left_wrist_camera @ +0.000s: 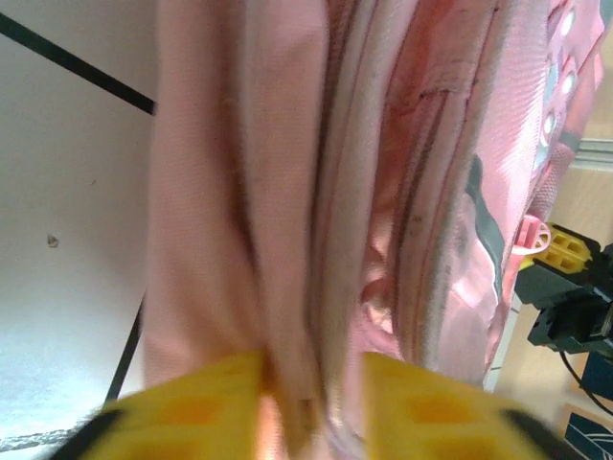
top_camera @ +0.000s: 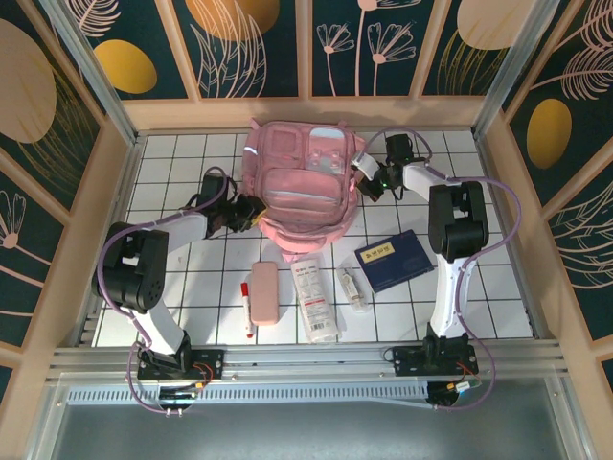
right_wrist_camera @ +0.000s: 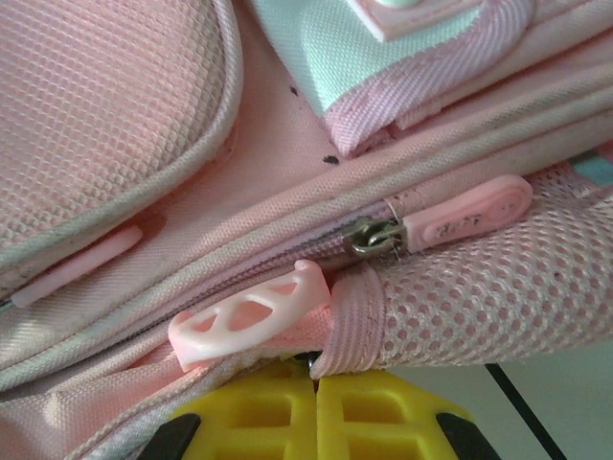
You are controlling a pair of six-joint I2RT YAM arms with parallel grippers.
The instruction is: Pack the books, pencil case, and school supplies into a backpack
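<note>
My left jaws sit at the left side of the backpack [top_camera: 302, 182], a bit apart, with a pink fold between them. It is blurry, so I cannot tell if they pinch it. My right jaws are shut tight at the backpack's right side, just under the zip pull [right_wrist_camera: 469, 213].

I think the job now is opening the zip. I should hold one side firm and tug the pull along the zip, not the mesh.

The backpack looks partly unzipped. In front of it, on the tabletop [top_camera: 498, 297], lie the marker [top_camera: 247, 309], pencil case [top_camera: 265, 292], packet [top_camera: 314, 299], tube [top_camera: 354, 287] and book [top_camera: 393, 259], none packed.
</note>
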